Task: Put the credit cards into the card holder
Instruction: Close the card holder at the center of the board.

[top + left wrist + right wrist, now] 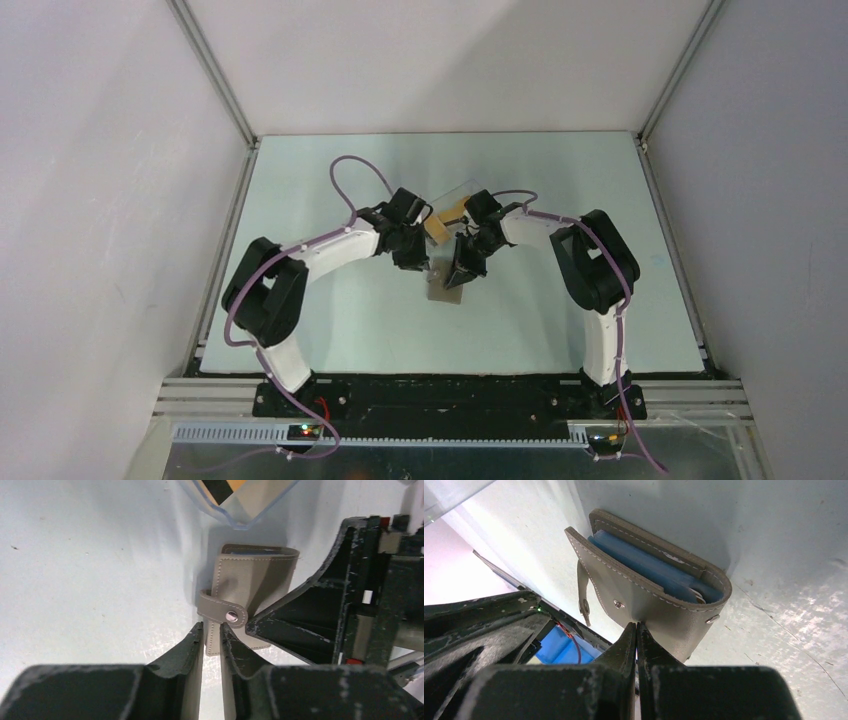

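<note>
Left gripper (pixel 424 262) and right gripper (pixel 462 272) meet nose to nose over the card holder (pixel 445 290) in the overhead view. It lies mid-table, with the credit cards (pixel 437 228) just beyond it. I cannot read either jaw from up here.

From the left wrist, my fingers (pixel 185 650) stand a narrow slit apart, astride the holder's near edge; whether they actually bite I cannot tell. The strap (pixel 222 611) lies across the cover with its snap, and the right gripper's tip presses in from the right. The clear box (pixel 240 515) sits just past the holder, a card showing inside.

From the right wrist, the fingers (pixel 621 650) are pressed together on nothing, tips against the cover's outer face. That cover gapes from the back leaf, and blue pockets (pixel 644 562) show between.

I judge the step to be spreading the holder open. I should take only one leaf in the left jaws, hold the other down with the right tip, and peel slowly. The strap must stay out of the pinch, and the holder must not skid toward the box.
</note>
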Controlling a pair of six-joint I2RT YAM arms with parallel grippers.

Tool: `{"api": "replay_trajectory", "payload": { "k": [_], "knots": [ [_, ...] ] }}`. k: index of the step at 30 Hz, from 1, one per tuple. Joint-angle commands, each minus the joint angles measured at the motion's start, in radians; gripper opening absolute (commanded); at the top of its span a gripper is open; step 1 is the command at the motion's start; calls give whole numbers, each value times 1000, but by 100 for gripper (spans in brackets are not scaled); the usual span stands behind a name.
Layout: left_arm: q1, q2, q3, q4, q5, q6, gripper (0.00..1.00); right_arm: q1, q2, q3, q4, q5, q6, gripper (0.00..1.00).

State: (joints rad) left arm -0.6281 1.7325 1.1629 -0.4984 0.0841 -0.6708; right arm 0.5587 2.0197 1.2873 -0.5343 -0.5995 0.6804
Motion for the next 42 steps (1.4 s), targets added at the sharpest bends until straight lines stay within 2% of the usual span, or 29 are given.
{"api": "replay_trajectory", "payload": {
  "k": [1, 8, 29, 40, 42],
  "knots": [
    [-8, 22, 26, -27, -29, 43, 19, 5, -3, 20, -39, 19, -26, 3],
    [-28, 83, 72, -26, 6, 48, 12, 2, -3, 20, -40, 19, -27, 3],
    [-67, 154, 101, -28, 18, 31, 12, -2, -9, 20, -25, -6, -18, 5],
    [-77, 162, 119, -26, 20, 25, 11, -10, -43, 20, 0, -43, 7, 13],
    [-79, 167, 119, -27, 19, 23, 11, -10, -47, 20, 6, -51, 12, 25]
  ]
}}
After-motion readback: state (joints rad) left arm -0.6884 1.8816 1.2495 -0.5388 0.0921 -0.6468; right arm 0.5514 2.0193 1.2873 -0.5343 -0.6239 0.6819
